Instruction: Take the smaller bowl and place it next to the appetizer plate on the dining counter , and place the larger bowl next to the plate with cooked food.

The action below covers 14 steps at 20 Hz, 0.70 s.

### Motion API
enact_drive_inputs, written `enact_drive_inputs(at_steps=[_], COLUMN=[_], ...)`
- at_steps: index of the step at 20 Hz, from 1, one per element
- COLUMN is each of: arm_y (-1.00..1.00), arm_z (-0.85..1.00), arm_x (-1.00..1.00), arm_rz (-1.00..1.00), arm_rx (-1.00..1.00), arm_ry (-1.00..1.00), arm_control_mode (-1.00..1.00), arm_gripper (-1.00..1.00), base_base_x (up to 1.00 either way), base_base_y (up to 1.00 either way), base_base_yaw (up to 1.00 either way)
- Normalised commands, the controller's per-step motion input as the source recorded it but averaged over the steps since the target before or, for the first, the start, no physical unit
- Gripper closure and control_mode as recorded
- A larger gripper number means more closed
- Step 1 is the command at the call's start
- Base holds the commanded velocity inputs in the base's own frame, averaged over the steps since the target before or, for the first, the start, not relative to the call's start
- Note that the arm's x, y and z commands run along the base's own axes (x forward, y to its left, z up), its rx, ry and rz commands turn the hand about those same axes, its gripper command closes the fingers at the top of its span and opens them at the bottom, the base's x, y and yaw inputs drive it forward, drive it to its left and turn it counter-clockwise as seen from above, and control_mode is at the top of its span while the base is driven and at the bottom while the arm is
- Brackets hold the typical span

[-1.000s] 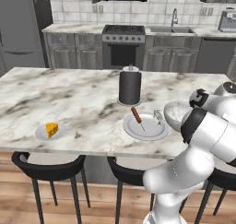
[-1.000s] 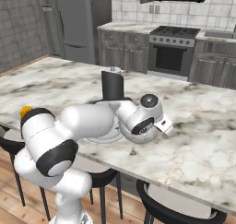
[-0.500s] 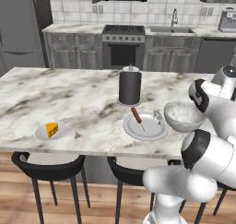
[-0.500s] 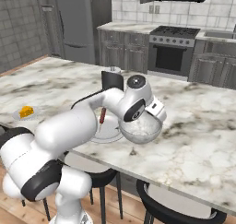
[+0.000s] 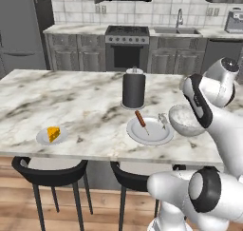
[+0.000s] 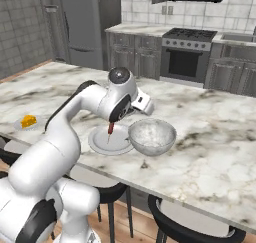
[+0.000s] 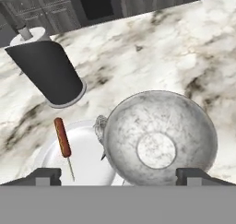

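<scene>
We see a white marble tabletop (image 5: 71, 106) in a grey kitchen with an oven (image 5: 126, 49) behind. Our fingers (image 7: 119, 174) are spread wide above the larger bowl (image 6: 152, 136), holding nothing. The bowl sits just beside the plate with the sausage (image 5: 149, 130). The appetizer plate (image 5: 51, 136) lies well apart.

One large marbled bowl (image 5: 186, 121) lies just below the claw (image 7: 118, 174). Two white plates: one with a skewered sausage (image 5: 148, 130) beside the bowl, one with a cheese wedge (image 5: 51, 136) well apart. One dark canister (image 5: 134, 89). Three black stools (image 5: 51, 174).
</scene>
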Motion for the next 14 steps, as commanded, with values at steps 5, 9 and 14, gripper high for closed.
enact_drive_inputs(at_steps=[5, 9, 14], arm_y=[0.69, 0.51, 0.51], arm_z=[0.17, 0.04, 0.00], arm_x=[-0.43, -0.49, -0.41], arm_rz=[0.33, 0.32, 0.22], arm_rx=[-0.07, -0.10, -0.21], arm_ry=[-0.09, -0.08, -0.01], arm_control_mode=[-1.00, -1.00, -1.00], arm_gripper=[-1.00, -1.00, -1.00], base_base_x=[0.00, 0.00, 0.00], base_base_y=[0.00, 0.00, 0.00], base_base_yaw=[0.00, 0.00, 0.00])
